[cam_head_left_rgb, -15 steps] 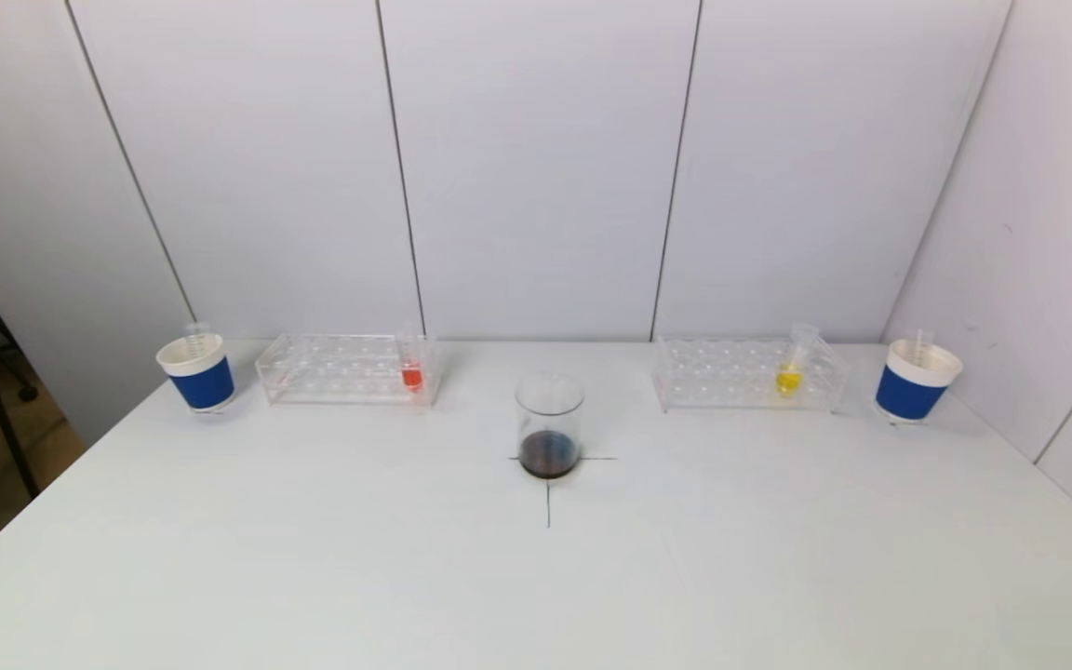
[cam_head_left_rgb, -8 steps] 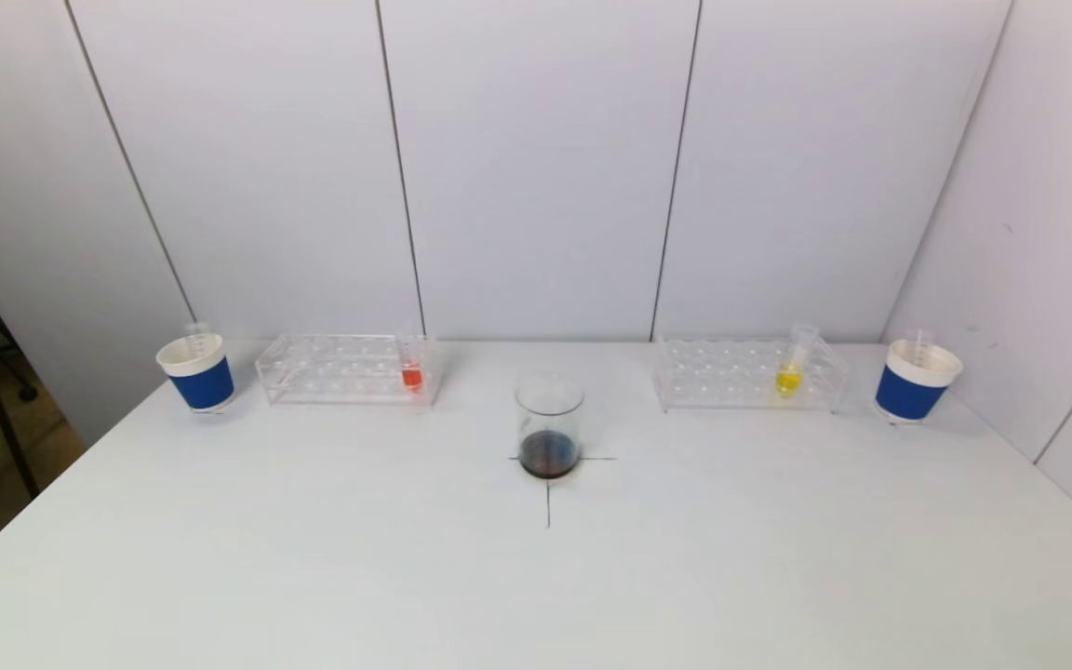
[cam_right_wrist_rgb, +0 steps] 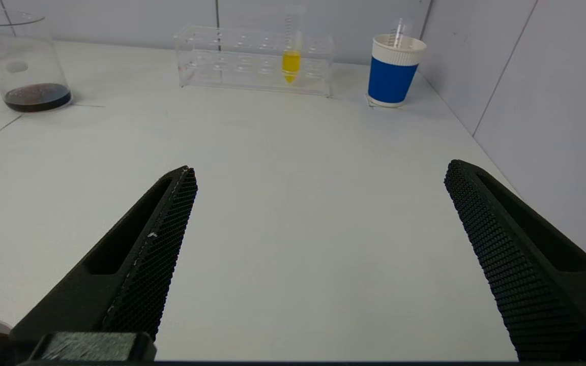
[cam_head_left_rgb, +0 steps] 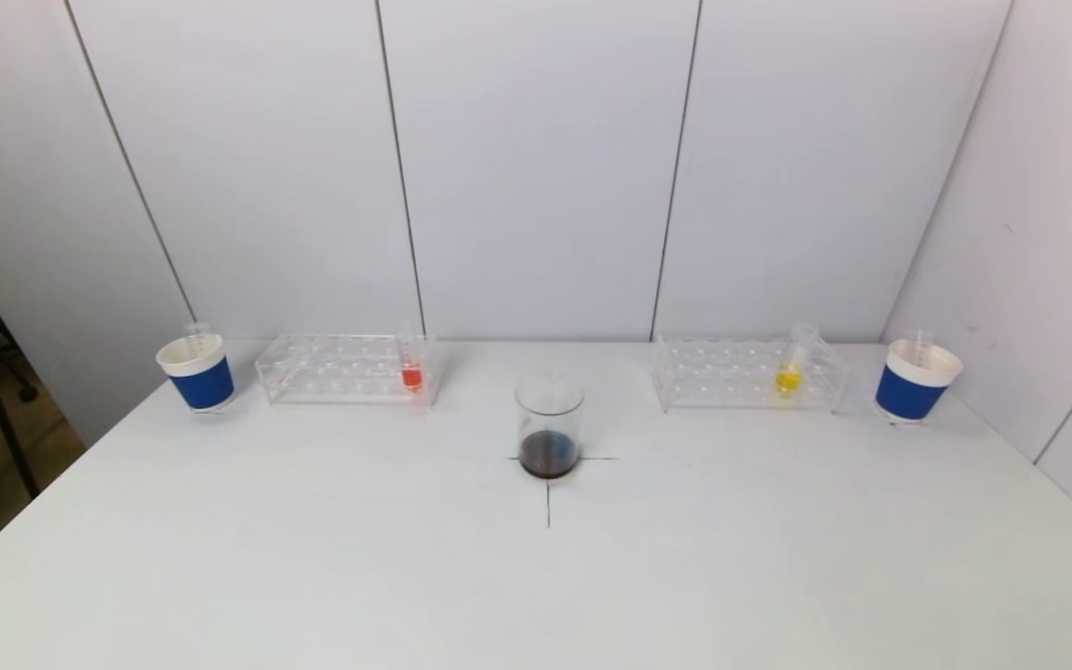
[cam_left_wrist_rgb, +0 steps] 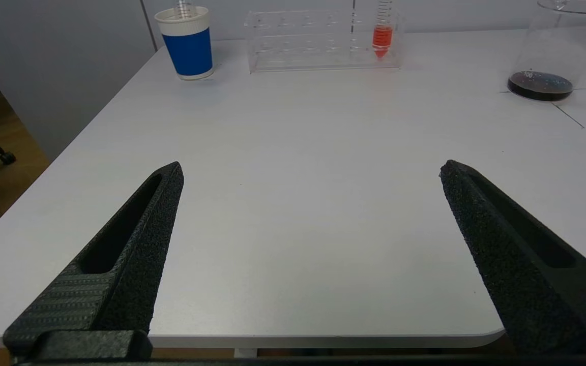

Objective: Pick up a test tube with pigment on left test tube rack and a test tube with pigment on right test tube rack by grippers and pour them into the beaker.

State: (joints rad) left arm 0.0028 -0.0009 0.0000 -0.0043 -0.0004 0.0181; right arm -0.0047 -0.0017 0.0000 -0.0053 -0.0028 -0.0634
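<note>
Ahead of your left gripper (cam_left_wrist_rgb: 311, 170), its jaws gaping wide, the red tube (cam_left_wrist_rgb: 382, 36) is standing racked. Your right gripper (cam_right_wrist_rgb: 320, 173) is likewise gaping, empty, facing the yellow tube (cam_right_wrist_rgb: 291, 62).

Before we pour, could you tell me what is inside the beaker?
The beaker holds a shallow layer of dark liquid at the bottom; the rest looks empty. Nothing covers it.

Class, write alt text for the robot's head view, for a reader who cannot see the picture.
A glass beaker with dark liquid stands mid-table on a drawn cross. Behind it, the left rack holds an orange-red tube and the right rack a yellow tube. A blue paper cup flanks each rack.
</note>
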